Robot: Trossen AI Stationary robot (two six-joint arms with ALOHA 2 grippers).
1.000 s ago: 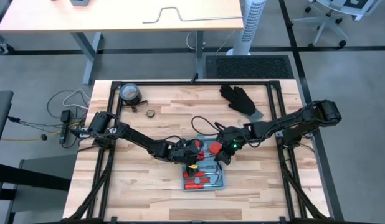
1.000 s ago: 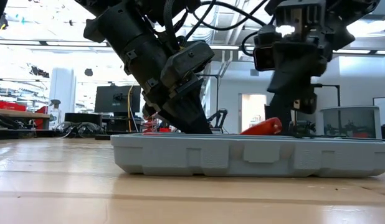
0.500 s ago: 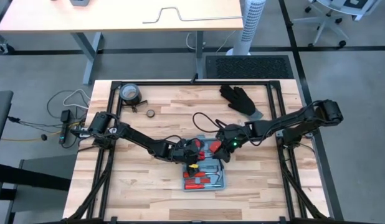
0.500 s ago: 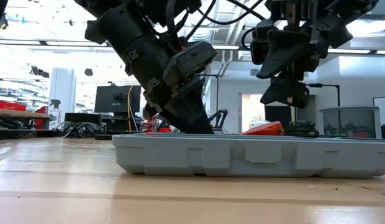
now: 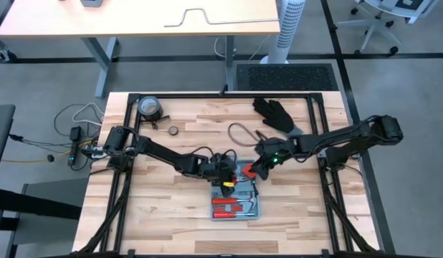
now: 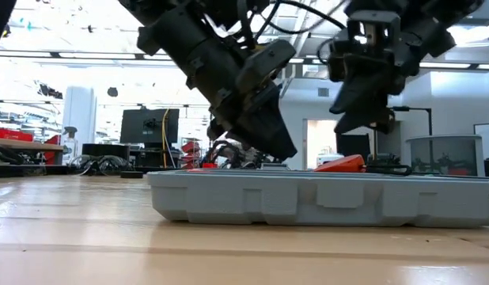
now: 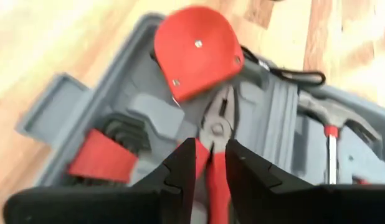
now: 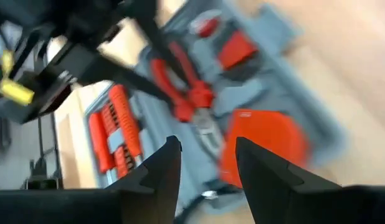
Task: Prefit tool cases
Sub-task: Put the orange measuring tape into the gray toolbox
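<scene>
1. The tool case (image 5: 236, 198), one in number, is lying open at the table's (image 5: 171, 215) 6 o'clock side, slightly right of centre in the high view.
2. The left gripper (image 7: 210, 163) is open above the red-handled pliers (image 7: 216, 146), holding nothing; the left wrist view is showing the fingers (image 7: 180, 171) apart above the handles.
3. The right gripper (image 8: 202, 163) is hovering above the case's 1 o'clock corner with its fingers spread, holding nothing; the right wrist view is revealing this gap.
4. The red tape measure (image 7: 195, 51) is sitting in the case at 12 o'clock of the pliers; one is showing.
5. The low view alone is showing the case's outer wall (image 6: 324, 202) resting flat on the table.
6. One black glove (image 5: 277, 115) is lying at 1 o'clock of the case, well apart.
7. No writing is legible.
</scene>
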